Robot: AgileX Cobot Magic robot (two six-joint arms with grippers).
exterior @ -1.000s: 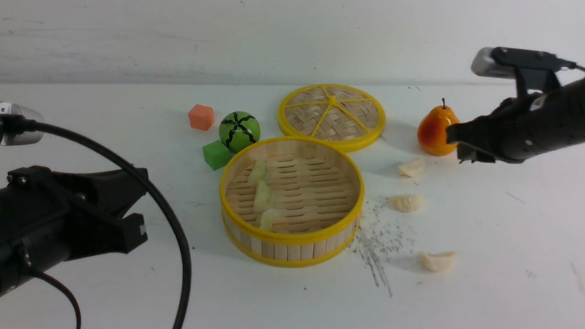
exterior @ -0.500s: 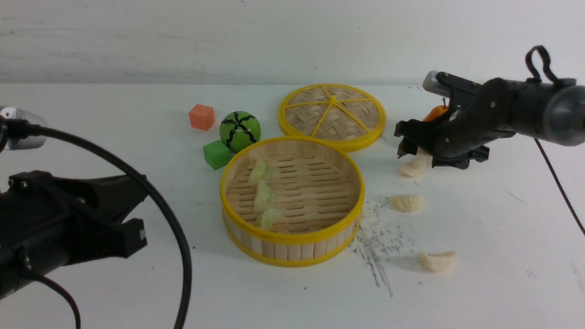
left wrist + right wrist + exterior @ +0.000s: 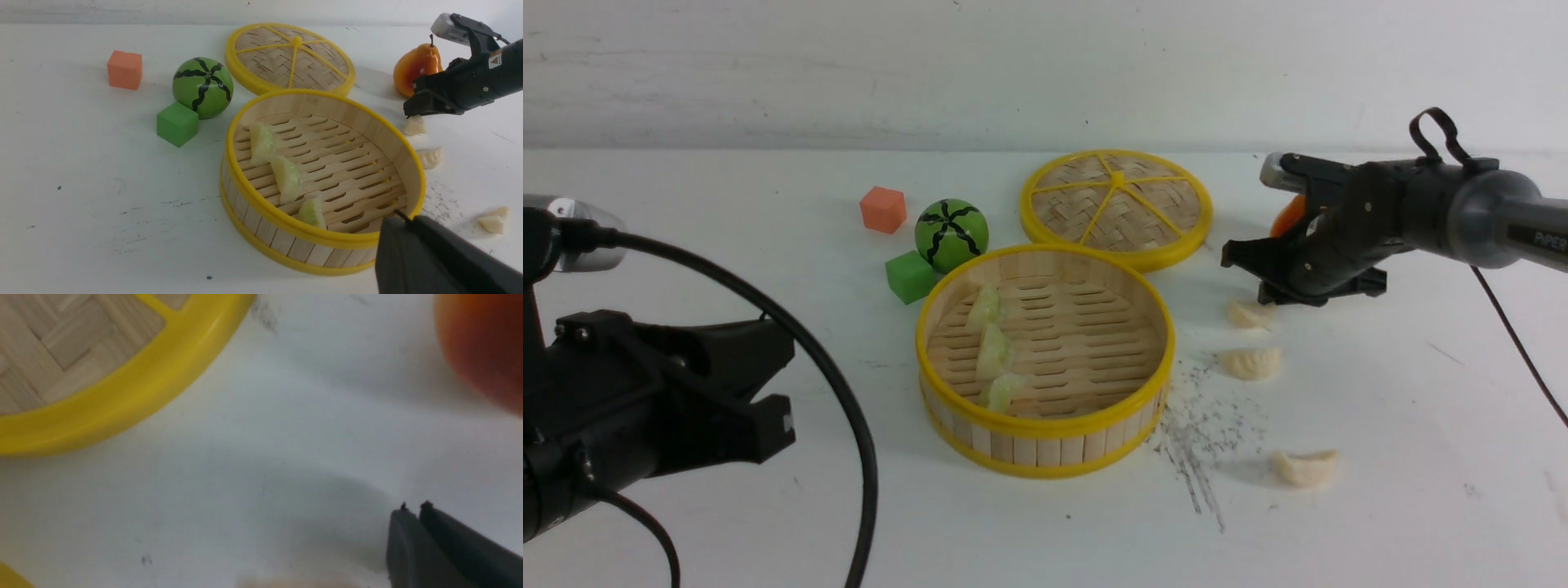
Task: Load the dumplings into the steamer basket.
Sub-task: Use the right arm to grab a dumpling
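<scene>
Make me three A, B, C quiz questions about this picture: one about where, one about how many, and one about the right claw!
1. Where are the green dumplings?
A) On the woven disc
B) Inside the basket
C) Beside the orange block

2. How many cream dumplings are outside the basket?
A) One
B) Five
C) Three

3. How is the right claw?
A) Shut
B) Wide open
C) Holding the pear

Right letters:
1. B: they lie on the slatted floor, within the yellow rim.
2. C: one is by the right claw, one is a bit nearer, and one is nearest the robot.
3. A: its two dark tips are together in the right wrist view.
</scene>
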